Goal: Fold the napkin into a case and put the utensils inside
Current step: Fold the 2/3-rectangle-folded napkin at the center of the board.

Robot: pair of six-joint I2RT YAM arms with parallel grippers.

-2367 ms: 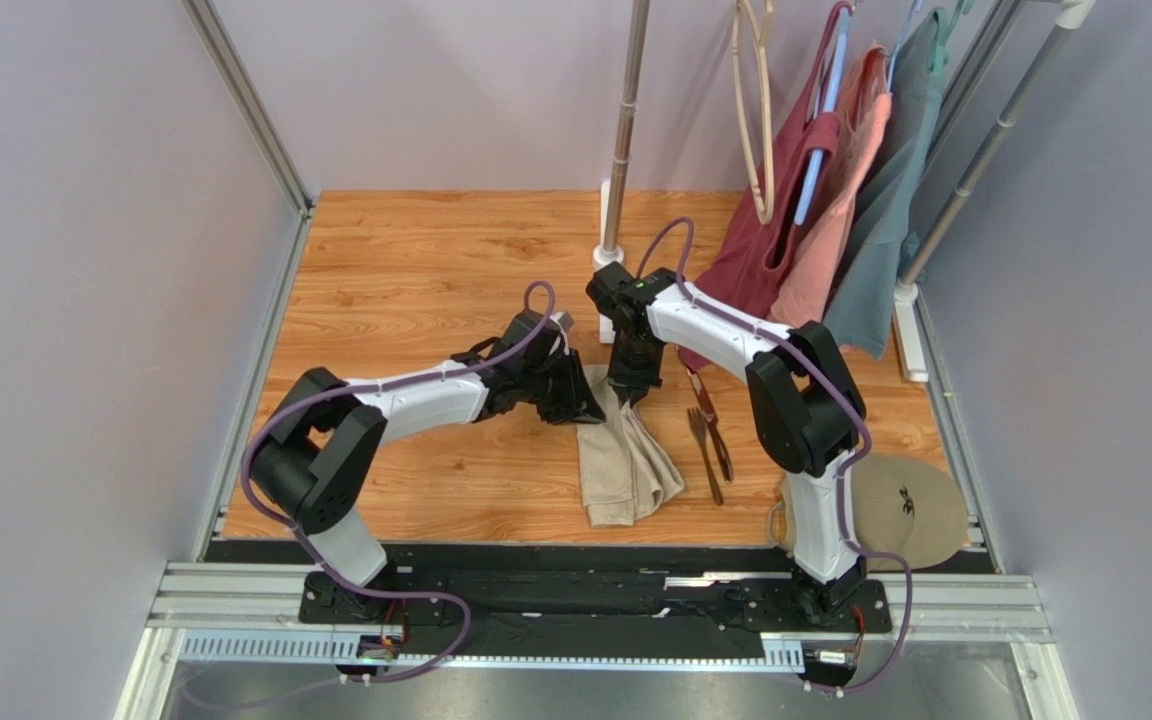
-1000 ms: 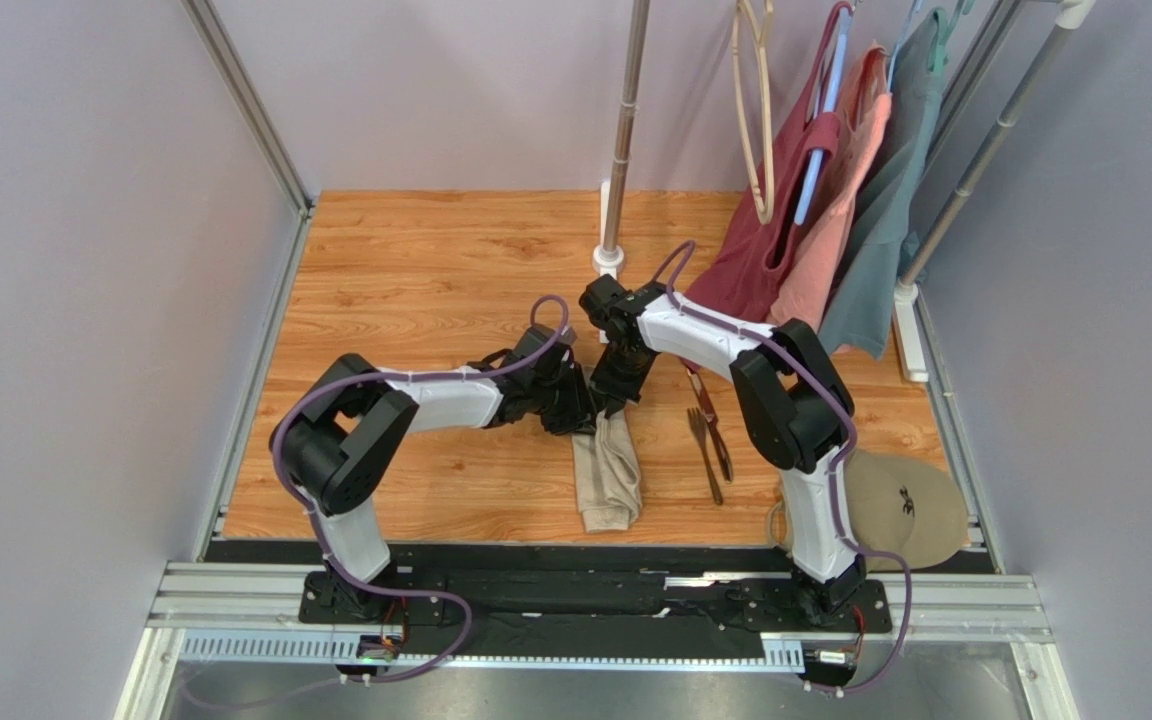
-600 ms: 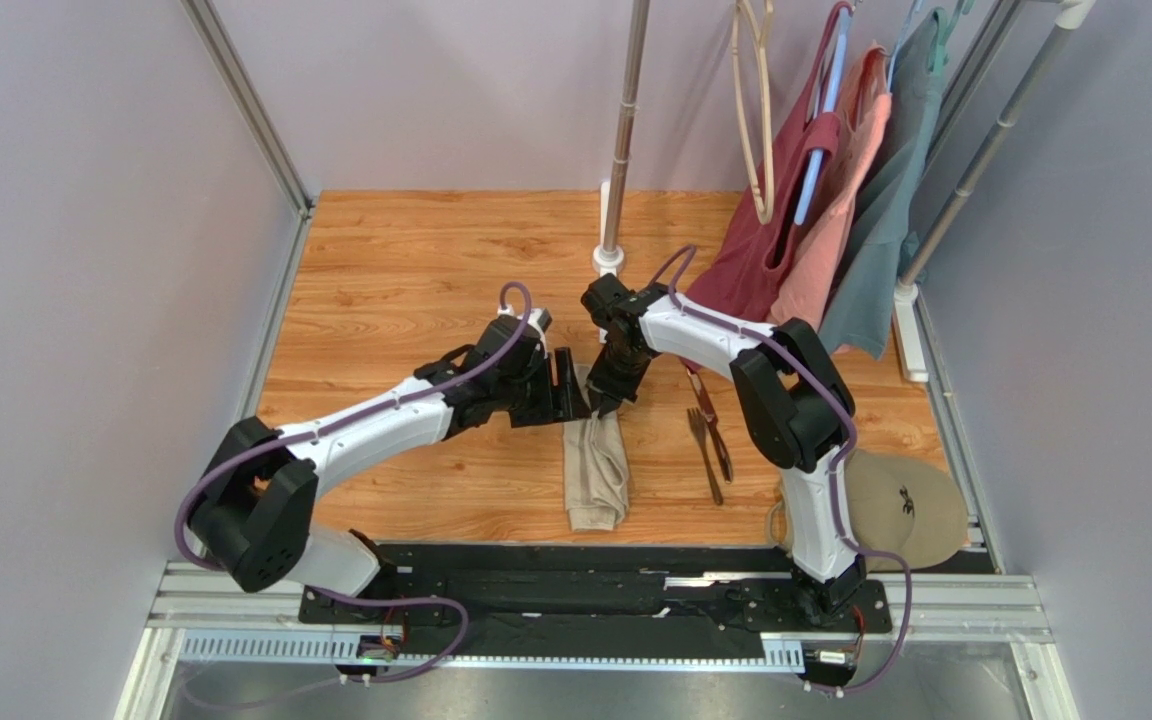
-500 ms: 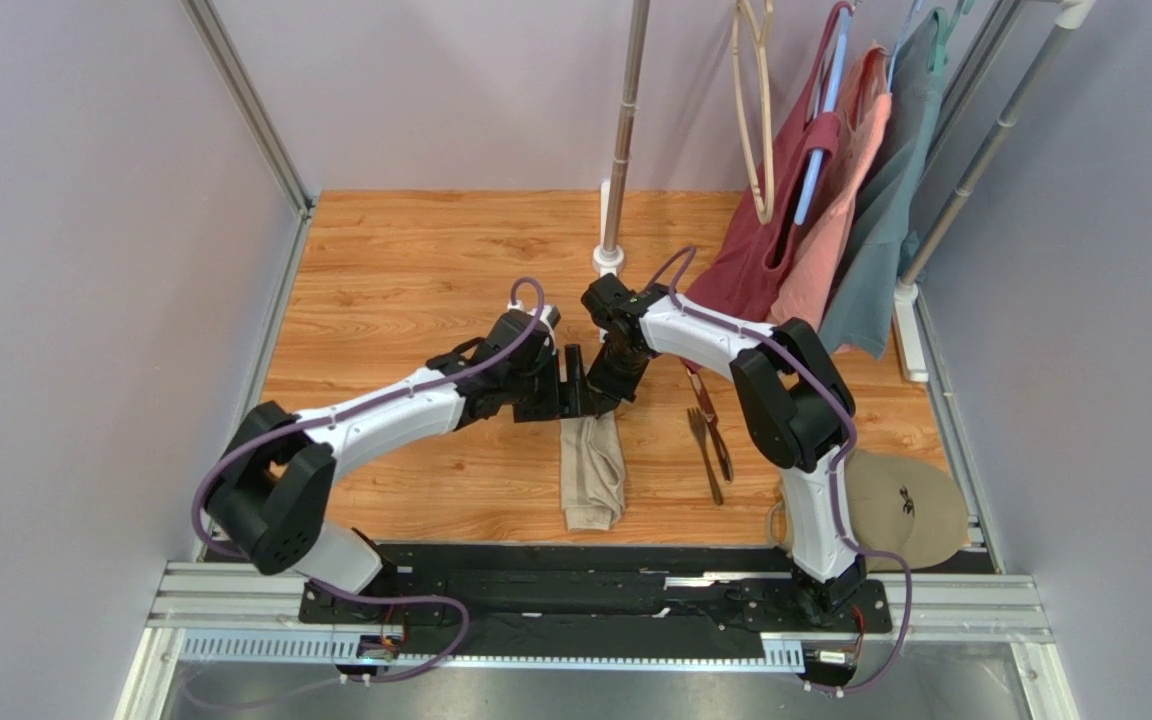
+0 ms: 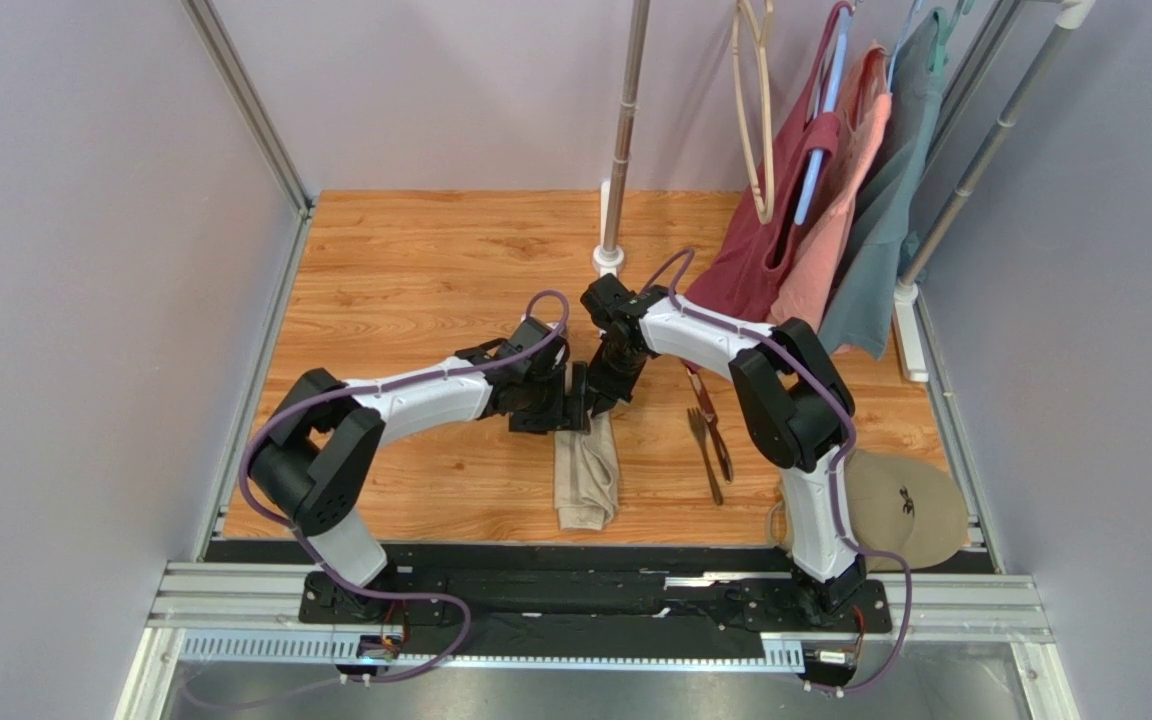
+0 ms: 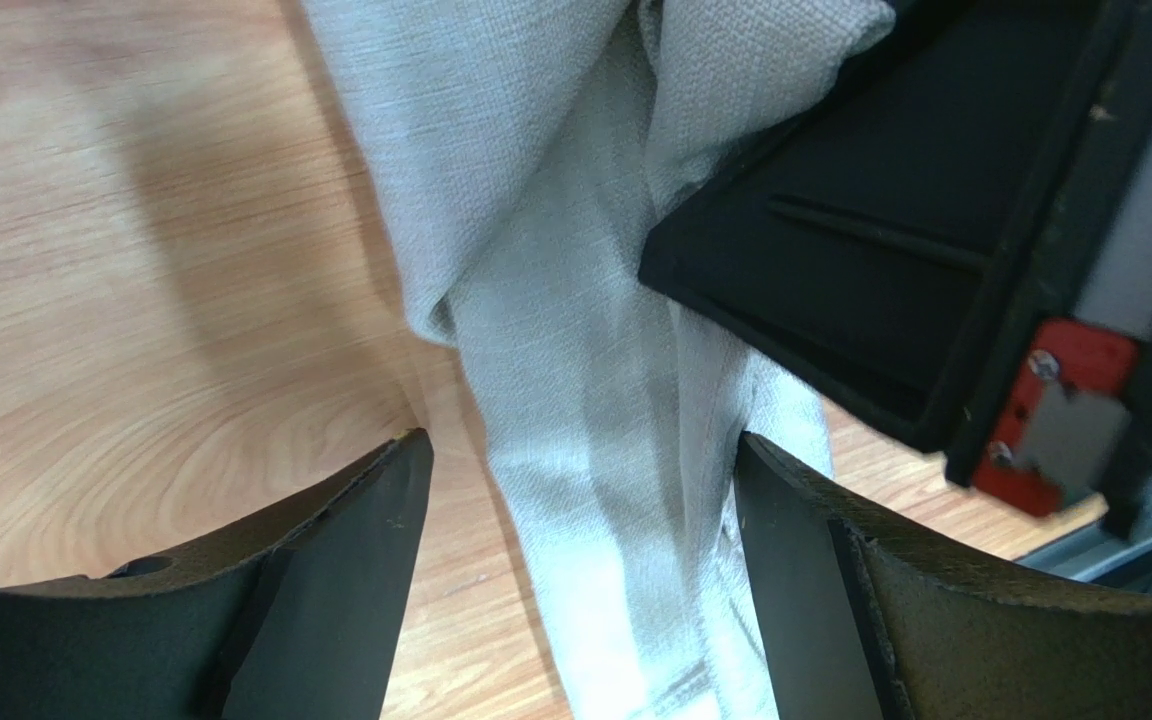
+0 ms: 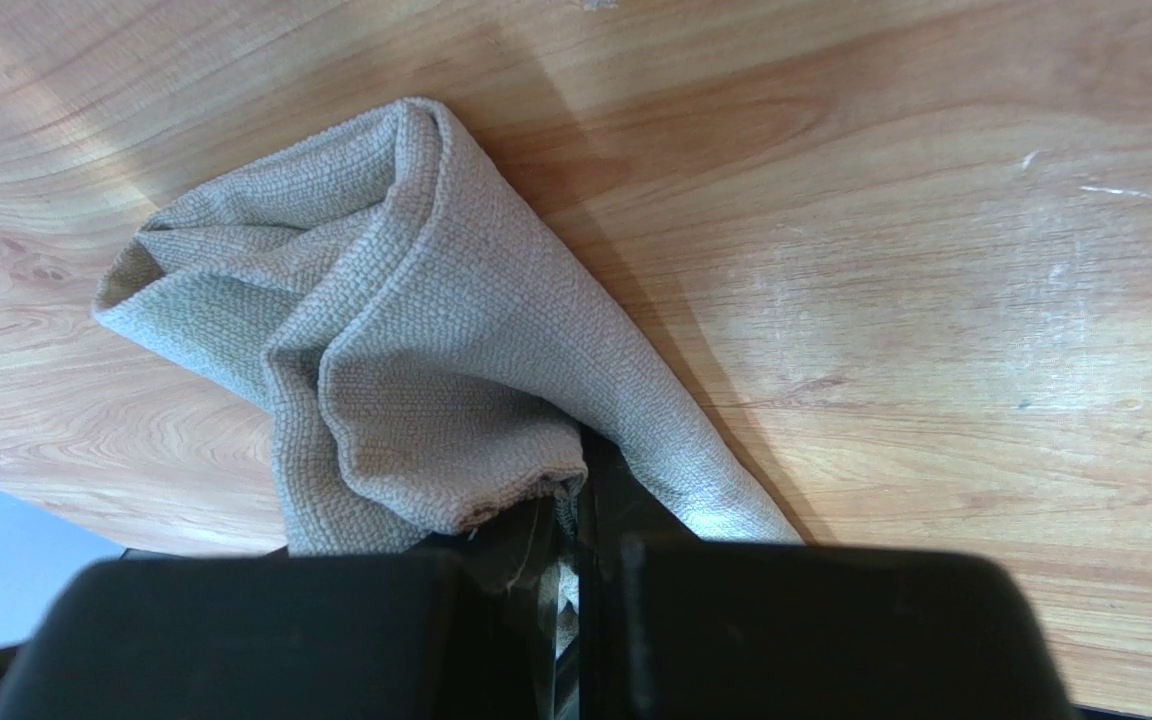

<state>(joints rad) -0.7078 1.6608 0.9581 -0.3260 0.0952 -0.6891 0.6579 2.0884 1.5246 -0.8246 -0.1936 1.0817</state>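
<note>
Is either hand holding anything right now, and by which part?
The right hand pinches the napkin at its far end; the left hand is open around it, gripping nothing.

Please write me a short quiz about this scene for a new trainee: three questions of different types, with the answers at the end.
1. True or false: the left gripper is clamped on the napkin.
2. Where are the utensils? A) tucked inside the napkin; B) lying on the table, on the napkin's right; C) under the napkin.
3. Fill in: the napkin's far end is pinched by the ___ gripper.
Key: 1 false, its jaws stand open with the cloth between them. 2 B. 3 right; the right gripper is shut on the cloth.
</note>
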